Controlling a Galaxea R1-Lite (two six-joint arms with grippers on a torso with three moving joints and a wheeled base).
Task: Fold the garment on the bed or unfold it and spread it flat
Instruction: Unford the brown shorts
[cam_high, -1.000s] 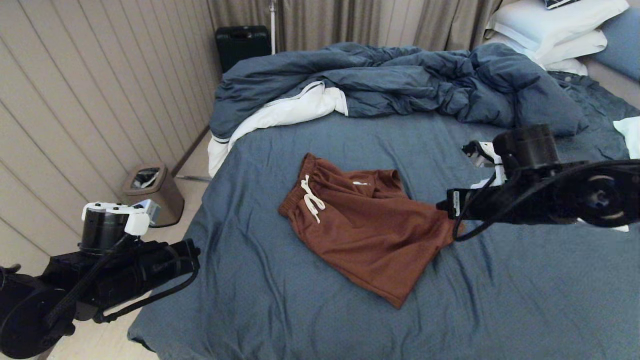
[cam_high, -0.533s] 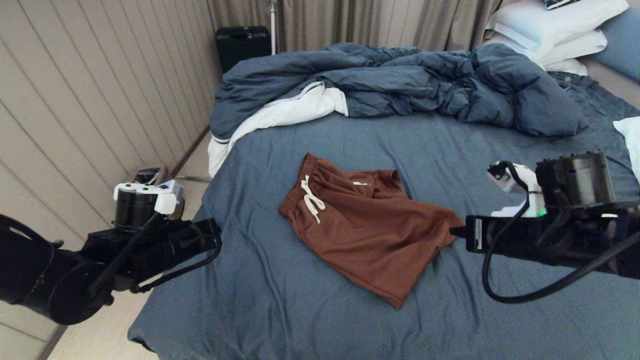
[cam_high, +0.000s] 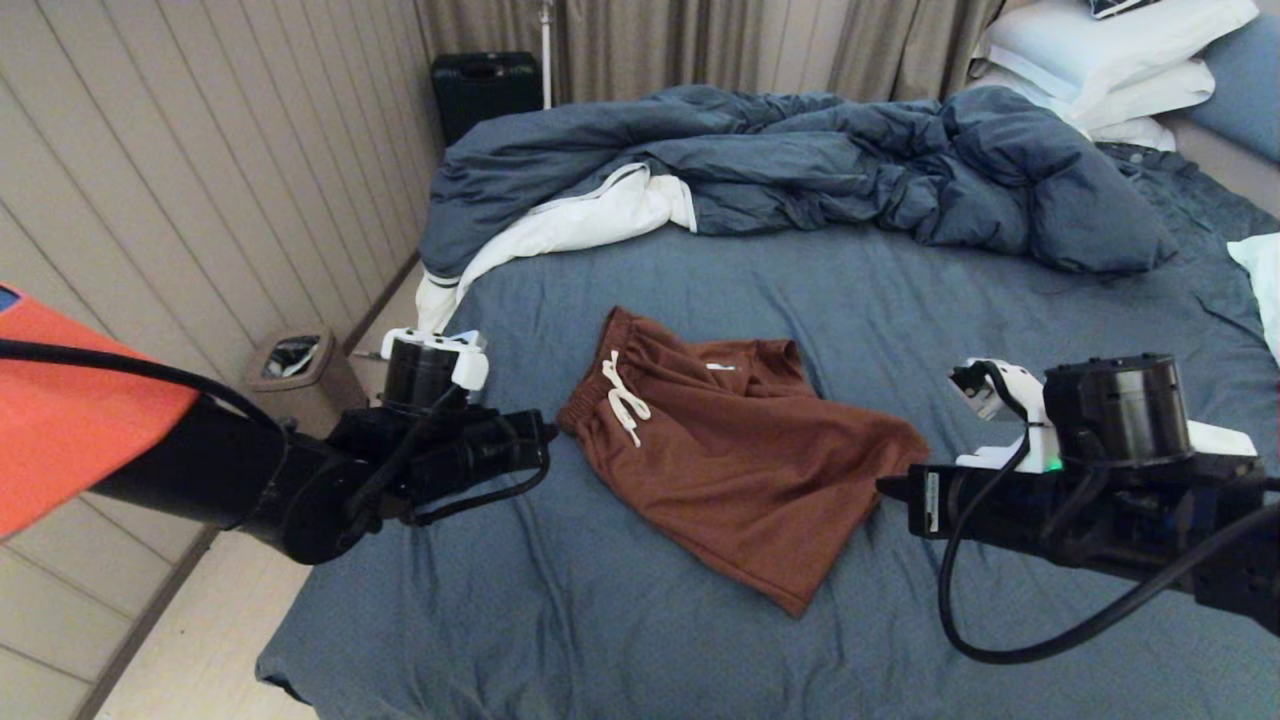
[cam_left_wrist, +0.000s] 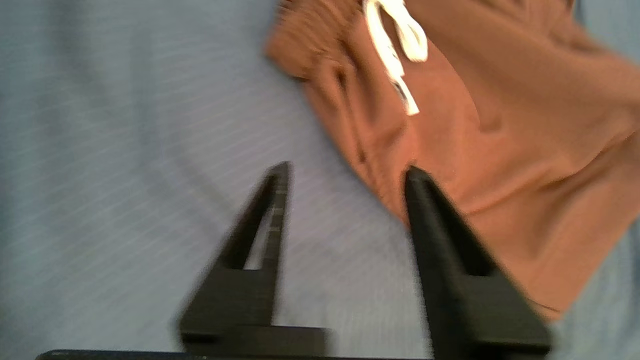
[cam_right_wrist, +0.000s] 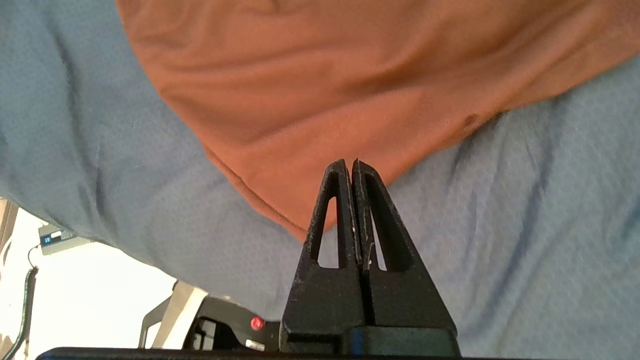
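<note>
Left gripper (cam_left_wrist: 345, 172), fingers parted, is nearing the garment (cam_high: 730, 450) waistband to grasp; right gripper (cam_right_wrist: 348, 162), fingers together and empty, is hovering beside the hem.

Left wrist view blurred; pillows (cam_high: 1110, 60) cut off by head-view edge.

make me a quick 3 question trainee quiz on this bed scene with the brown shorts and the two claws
1. True or false: the right claw is shut with no cloth between its fingers.
2. Which end of the shorts is the left claw nearest? A) the waistband with the drawstring B) the leg hem C) the middle of the legs
3. Fill in: the shorts lie on the blue ____ of the bed, apart from the rumpled duvet.

Key
1. True: its fingers are pressed together just off the hem edge.
2. A: its jaws stand open beside the waistband end.
3. sheet
</note>
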